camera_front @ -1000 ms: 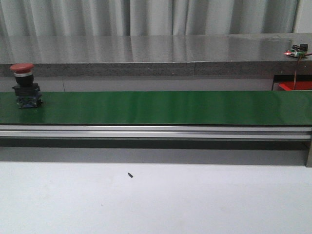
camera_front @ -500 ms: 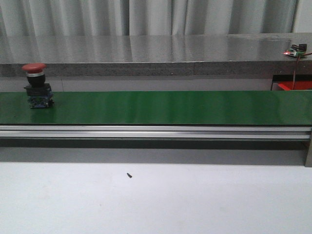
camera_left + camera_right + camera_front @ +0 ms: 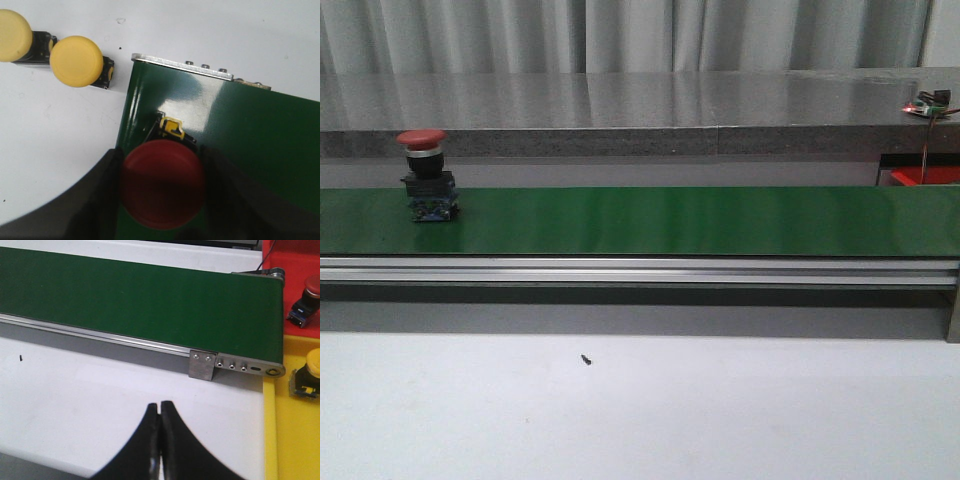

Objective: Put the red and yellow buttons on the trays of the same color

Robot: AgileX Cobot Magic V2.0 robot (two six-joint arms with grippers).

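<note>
Red button [image 3: 426, 175] stands upright on the green belt [image 3: 700, 220], near the belt's left end in the front view, cap up, body black with a blue base. Left wrist view looks straight down on its cap, with the left gripper [image 3: 162, 220] straddling it; dark fingers [image 3: 95, 200] flank the cap on both sides, and the jaws read as part open and clamped on the button, though contact at the button's body is hidden under the cap. Two yellow buttons [image 3: 76, 61] lie on the white table just off the belt's end, waiting. Right gripper [image 3: 159, 440] hangs over the white table near the belt's far end, jaws pressed together, empty. Beside it: yellow tray [image 3: 295, 440] holding one yellow button, red tray [image 3: 295, 270] holding one red button. Step in hand, as judged: feeding a red button onto the belt, release stage. Next move calls for the right arm to spread its jaws, meet the button at the tray end, grip below the cap, and set it in the red tray, not the yellow.
</note>
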